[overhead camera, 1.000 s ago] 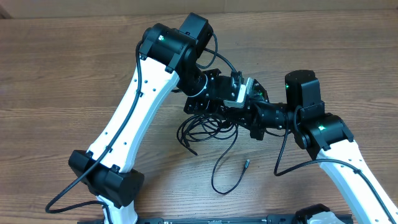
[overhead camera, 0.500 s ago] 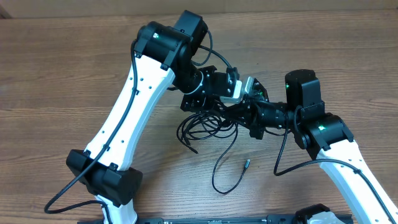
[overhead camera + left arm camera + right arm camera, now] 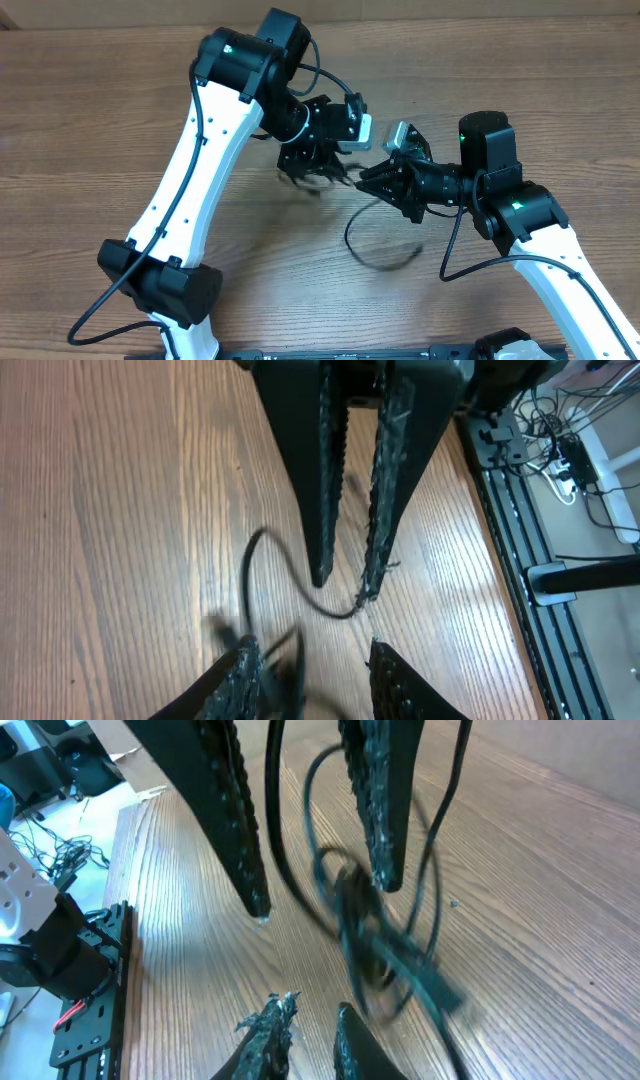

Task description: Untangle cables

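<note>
Left gripper (image 3: 312, 672): jaws partway apart. Overhead puts the cables (image 3: 303, 176) bunched right at its tips, upper middle of frame, ends dangling. The left arm covers its jaw gap in that view.

Right wrist view fills that in. The left fingers (image 3: 232, 830) stand well apart at top of frame. One strand (image 3: 274, 820) runs up through the gap and another arcs round the far finger. A blurred bunch sits just below the tips. Clamped or only hooked, can't tell.

Left wrist view shows the right gripper (image 3: 342, 586): jaws a narrow slit with wood visible between. A thin cable (image 3: 300, 588) touches one fingertip (image 3: 368, 582), and nothing is pinched inside.

Only the overhead shows the slack loop (image 3: 385, 262), blurred, over the table (image 3: 120, 150) at lower centre, below the right gripper in frame. The grippers face each other tip to tip, near but apart.
</note>
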{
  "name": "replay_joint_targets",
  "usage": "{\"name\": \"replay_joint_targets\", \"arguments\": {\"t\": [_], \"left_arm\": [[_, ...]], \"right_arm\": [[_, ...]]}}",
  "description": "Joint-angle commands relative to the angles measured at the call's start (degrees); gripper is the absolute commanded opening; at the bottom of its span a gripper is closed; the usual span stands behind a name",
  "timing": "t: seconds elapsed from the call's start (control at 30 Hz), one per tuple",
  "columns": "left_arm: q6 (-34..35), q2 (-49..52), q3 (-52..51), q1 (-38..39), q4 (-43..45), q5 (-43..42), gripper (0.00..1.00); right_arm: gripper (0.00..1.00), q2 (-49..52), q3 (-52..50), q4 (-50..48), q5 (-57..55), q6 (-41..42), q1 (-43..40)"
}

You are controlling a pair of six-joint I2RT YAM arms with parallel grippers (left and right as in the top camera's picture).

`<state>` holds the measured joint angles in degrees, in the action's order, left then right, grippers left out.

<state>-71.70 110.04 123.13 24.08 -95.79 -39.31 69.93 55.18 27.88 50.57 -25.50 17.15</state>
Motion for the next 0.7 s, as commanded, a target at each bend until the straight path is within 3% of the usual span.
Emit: {"name": "replay_joint_targets", "arguments": {"t": [0.0, 0.17, 0.3, 0.37, 0.43, 0.47, 0.53, 0.67], "left_arm": [[0.55, -1.40, 0.44, -0.07, 0.13, -0.83, 0.05], [0.55, -1.40, 0.44, -0.07, 0.13, -1.27, 0.05], [0.55, -1.40, 0.44, -0.07, 0.07, -3.32, 0.04], [0.55, -1.40, 0.44, -0.07, 0.07, -4.09, 0.05], [0.55, -1.40, 0.44, -0.07, 0.07, -4.20, 0.04], [0.55, -1.40, 0.44, -0.07, 0.02, -4.20, 0.05], [0.55, -1.40, 0.44, -0.07, 0.02, -4.15, 0.04], [0.57, -1.40, 0.44, -0.07, -0.02, -4.00, 0.04]], "right_arm": [[0.11, -0.15, 0.39, -0.20, -0.37, 0.22, -0.11], [0.13, -0.15, 0.39, -0.17, -0.42, 0.22, -0.11], [0.42, -0.15, 0.39, -0.15, -2.05, 0.20, -0.11], [0.64, -0.15, 0.39, -0.15, -4.48, 0.20, -0.11], [0.71, -0.15, 0.39, -0.15, -6.38, 0.20, -0.11], [0.81, -0.15, 0.39, -0.13, -7.41, 0.20, -0.11], [0.91, -0.13, 0.39, 0.11, -8.85, 0.20, -0.13], [0.95, -0.13, 0.39, 1.33, -9.90, 0.17, -0.13]]}}
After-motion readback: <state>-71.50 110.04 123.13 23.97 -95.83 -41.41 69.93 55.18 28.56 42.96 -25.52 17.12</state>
